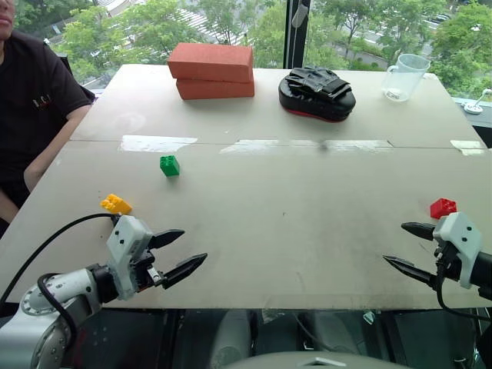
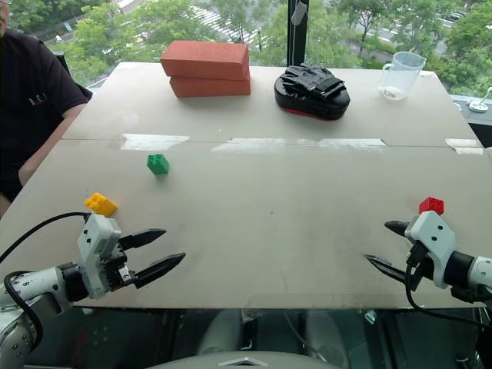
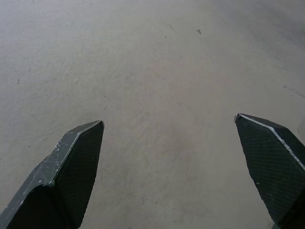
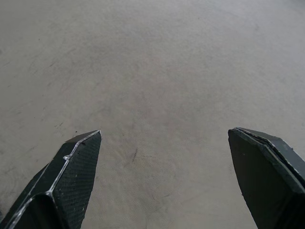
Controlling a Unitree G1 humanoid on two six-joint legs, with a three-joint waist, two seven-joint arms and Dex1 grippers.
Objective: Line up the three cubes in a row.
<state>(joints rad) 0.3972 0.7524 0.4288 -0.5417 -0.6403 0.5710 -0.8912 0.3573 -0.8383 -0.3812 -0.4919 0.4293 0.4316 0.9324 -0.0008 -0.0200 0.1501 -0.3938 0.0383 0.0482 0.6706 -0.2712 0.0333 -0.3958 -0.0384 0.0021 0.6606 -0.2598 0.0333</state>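
Nearest the robot, the left gripper (image 1: 184, 251) and the right gripper (image 1: 401, 245) hang over the front edge of the table (image 1: 292, 223), both with jaws spread wide and nothing between them. Neither has a block yet.

The 3 cubes lie scattered. The yellow cube (image 1: 115, 204) sits just beyond the left gripper's wrist, the red cube (image 1: 443, 207) just beyond the right one, and the green cube (image 1: 169, 165) further in on the left, well apart from the red.

I'd judge the first pick comes next. Each arm should take its nearest block, coming down square over the studs and closing gently, since such small pieces skid easily.

Further back are 2 stacked bricks (image 1: 212, 71), a black pad (image 1: 317, 94), a clear jug (image 1: 404, 76) and a seated person (image 1: 34, 100).
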